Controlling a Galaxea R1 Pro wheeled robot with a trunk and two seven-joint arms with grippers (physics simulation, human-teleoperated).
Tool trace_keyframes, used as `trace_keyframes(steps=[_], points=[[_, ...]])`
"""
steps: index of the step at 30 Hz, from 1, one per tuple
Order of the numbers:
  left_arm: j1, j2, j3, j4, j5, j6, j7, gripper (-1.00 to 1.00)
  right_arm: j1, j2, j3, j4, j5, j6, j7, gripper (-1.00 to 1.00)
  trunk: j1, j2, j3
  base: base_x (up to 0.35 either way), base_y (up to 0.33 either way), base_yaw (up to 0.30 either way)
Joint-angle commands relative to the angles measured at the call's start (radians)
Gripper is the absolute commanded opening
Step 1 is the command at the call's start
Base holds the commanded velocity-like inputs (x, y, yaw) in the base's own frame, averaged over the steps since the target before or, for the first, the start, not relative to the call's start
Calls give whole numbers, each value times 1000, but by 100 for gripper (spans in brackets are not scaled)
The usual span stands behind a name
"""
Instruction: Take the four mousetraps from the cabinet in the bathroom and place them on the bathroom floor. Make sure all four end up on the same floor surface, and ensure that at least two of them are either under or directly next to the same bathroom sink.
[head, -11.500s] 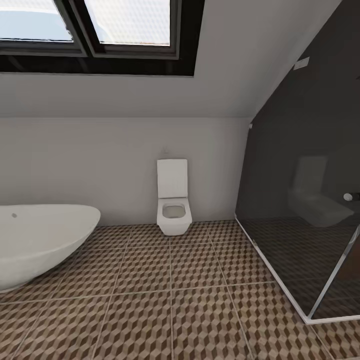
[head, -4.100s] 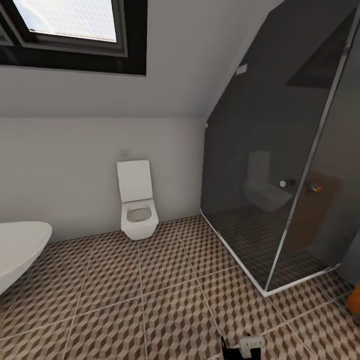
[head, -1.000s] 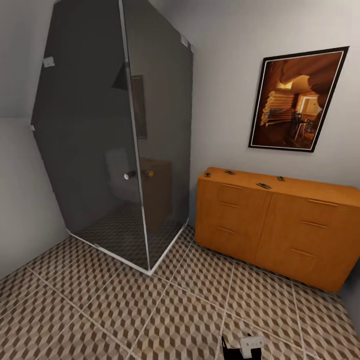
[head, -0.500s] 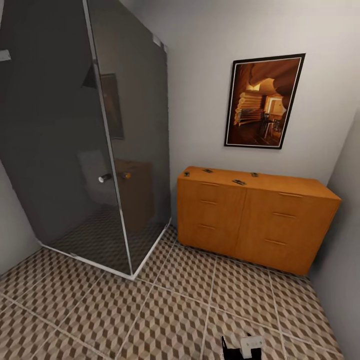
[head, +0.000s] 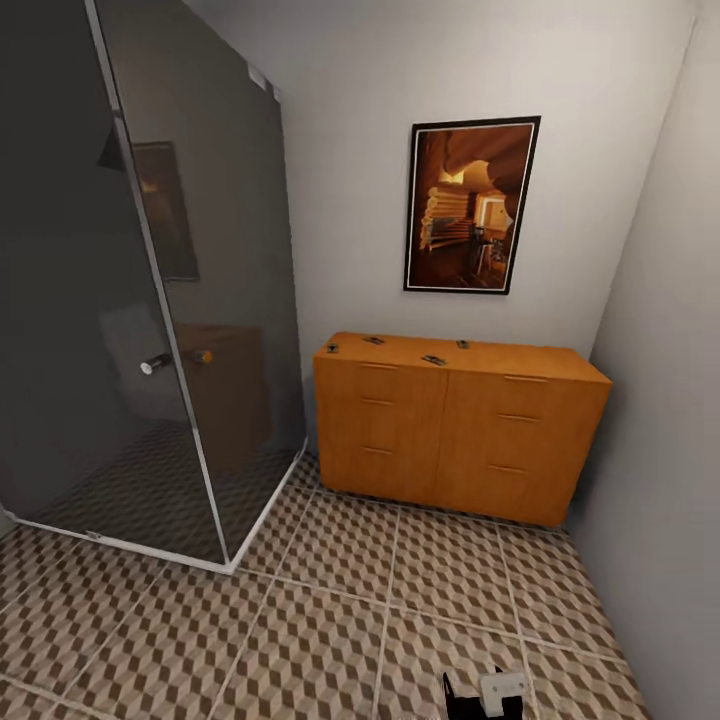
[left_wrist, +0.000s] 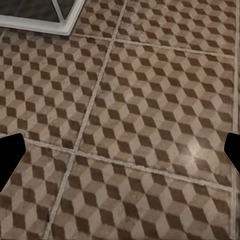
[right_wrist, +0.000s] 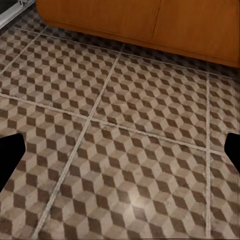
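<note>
Bathroom floor (head: 300, 640) ahead: view has swung from toilet to cabinet (head: 455, 425), now centred, 4 mousetraps (head: 433, 359) on top, reachable next; both grippers' jaws spread, empty.

Smooth orange-brown wood cabinet (head: 455, 430); glossy dark glass shower (head: 140, 300); faintly sheened patterned tile floor (head: 300, 620).

Orange-brown cabinet (head: 455, 430); brown, tan and seemingly white cube-patterned floor (head: 300, 630).

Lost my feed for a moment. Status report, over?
Both grippers open, empty, over floor. Four mousetraps on top of cabinet, ahead against the wall. Shower enclosure at left; path looks unobstructed.
</note>
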Motion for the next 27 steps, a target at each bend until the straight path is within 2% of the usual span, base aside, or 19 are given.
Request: trace_keyframes(steps=[1,27], points=[[0,0,-1,0,-1,-3,2,100,-1,0,6,1,7,-1,-10,100,0,-1,-1,0,0,-264],[0,0,-1,1,-1,-3,2,100,-1,0,6,1,7,-2,-10,100,0,-1,-1,0,0,-259]])
